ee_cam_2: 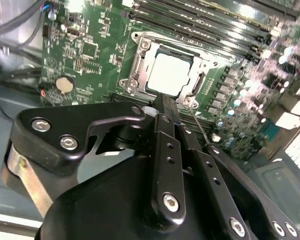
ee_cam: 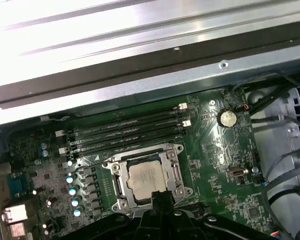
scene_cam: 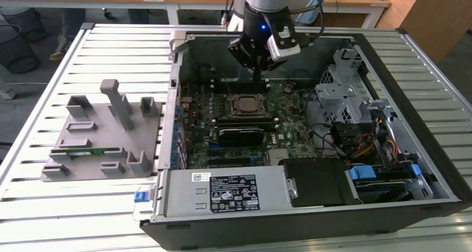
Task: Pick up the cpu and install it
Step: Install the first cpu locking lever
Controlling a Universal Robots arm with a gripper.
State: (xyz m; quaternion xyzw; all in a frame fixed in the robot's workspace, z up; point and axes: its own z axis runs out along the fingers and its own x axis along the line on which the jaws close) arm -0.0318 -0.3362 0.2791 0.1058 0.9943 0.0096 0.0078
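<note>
The cpu (scene_cam: 246, 104), a square chip with a shiny silver top, lies flat in the metal-framed socket (scene_cam: 246, 113) on the green motherboard inside the open computer case. Both wrist views show it seated in the socket frame: cpu (ee_cam_2: 170, 72), cpu (ee_cam: 147, 177). My gripper (scene_cam: 257, 74) hangs a little above the board, just beyond the socket's far edge in the exterior view. Its two black fingers (ee_cam_2: 163, 120) meet at the tips, shut with nothing between them. In the first wrist view the gripper (ee_cam: 160, 196) tip overlaps the socket's edge.
A black expansion card stands on the board near the socket. Memory slots (ee_cam: 125, 130) run beside it. A drive cage (scene_cam: 346, 86) and cables (scene_cam: 361, 147) fill the exterior view's right. A grey fixture (scene_cam: 103, 136) holding a green memory stick (scene_cam: 85, 151) stands outside the case.
</note>
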